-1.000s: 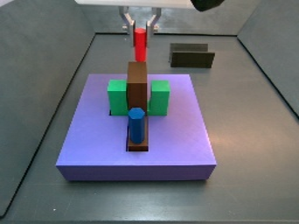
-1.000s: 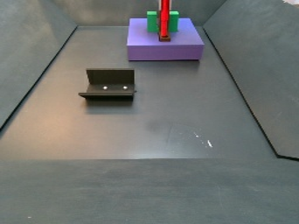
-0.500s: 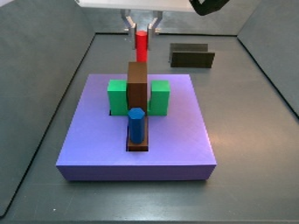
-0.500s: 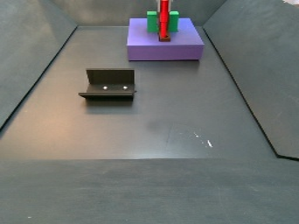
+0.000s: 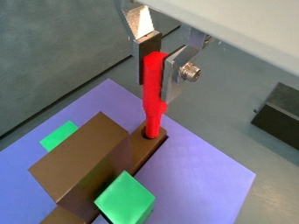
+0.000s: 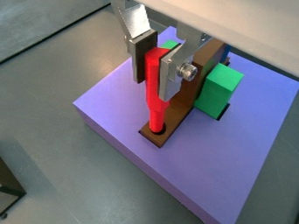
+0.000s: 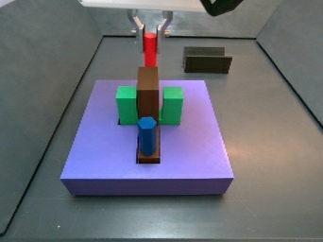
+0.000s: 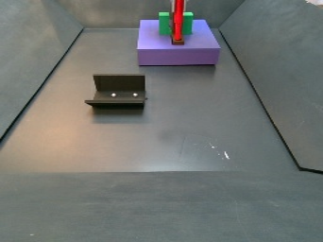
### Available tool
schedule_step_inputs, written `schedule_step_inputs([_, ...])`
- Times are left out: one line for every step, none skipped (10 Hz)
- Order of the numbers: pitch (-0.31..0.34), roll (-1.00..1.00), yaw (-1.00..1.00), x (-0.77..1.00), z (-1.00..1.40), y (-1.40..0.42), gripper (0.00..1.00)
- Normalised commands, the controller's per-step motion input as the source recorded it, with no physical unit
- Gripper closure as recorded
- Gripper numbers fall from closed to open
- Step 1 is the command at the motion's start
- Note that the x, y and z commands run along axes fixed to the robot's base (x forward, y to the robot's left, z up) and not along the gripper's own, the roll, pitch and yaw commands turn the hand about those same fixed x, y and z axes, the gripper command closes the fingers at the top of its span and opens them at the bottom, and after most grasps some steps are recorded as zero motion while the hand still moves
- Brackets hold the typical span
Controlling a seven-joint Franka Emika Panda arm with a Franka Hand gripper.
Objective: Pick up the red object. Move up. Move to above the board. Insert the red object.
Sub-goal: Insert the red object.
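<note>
In a wrist view I have the gripper (image 5: 156, 54) pinching the red object (image 5: 153, 94) between its fingers (image 5: 177, 74), the rod upright with its lower tip at, or just entering, a dark slot at the end of the brown bar (image 5: 93, 162) on the board (image 5: 208, 179); a green block (image 5: 125, 198) sits beside the bar. In the other wrist picture the gripper (image 6: 156, 54) clamps the same red object (image 6: 153, 92), whose foot meets the slot near the middle of one edge of the board (image 6: 111, 109), with the brown bar (image 6: 201, 63) and a green block (image 6: 219, 90) beyond. In a side view the gripper (image 7: 151, 25) hangs over the far end of the board (image 7: 190, 156), the red object (image 7: 151, 47) vertical above the brown bar (image 7: 147, 93), a blue peg (image 7: 146, 134) nearer, the fixture (image 7: 206, 60) far right on the worktop (image 7: 271, 151). In the remaining side view the red object (image 8: 178, 19) and board (image 8: 177, 49) are far off, the fixture (image 8: 117, 91) nearer left; only the fingertips are in frame there. I judge this the insertion step: next I should press straight down, keeping the rod plumb, and let go only once seated.
</note>
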Motion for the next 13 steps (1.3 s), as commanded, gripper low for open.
schedule_step_inputs([0.0,-0.04,0.0,0.21,-0.05,-0.01,1.0])
schedule_step_inputs([0.0,-0.01,0.0,0.15,-0.11,0.0,1.0])
schedule_step_inputs([0.0,0.0,0.0,0.0,-0.07,0.0,1.0])
schedule_step_inputs([0.0,-0.04,-0.04,-0.06,0.05,0.0,1.0])
schedule_step_inputs([0.004,-0.05,-0.04,-0.14,0.27,0.0,1.0])
schedule_step_inputs([0.0,-0.01,0.0,-0.1,0.27,0.0,1.0])
schedule_step_inputs([0.0,-0.01,0.0,-0.02,0.16,0.0,1.0])
schedule_step_inputs([0.0,0.0,0.0,0.0,0.05,0.0,1.0])
schedule_step_inputs([0.0,0.0,0.0,0.17,0.0,0.0,1.0])
schedule_step_inputs([0.0,0.0,0.0,0.09,-0.09,0.0,1.0])
schedule_step_inputs([0.0,0.0,0.0,-0.03,-0.09,0.0,1.0])
schedule_step_inputs([0.0,0.0,0.0,0.0,-0.09,0.0,1.0])
schedule_step_inputs([0.0,0.0,0.0,-0.03,-0.05,0.0,1.0])
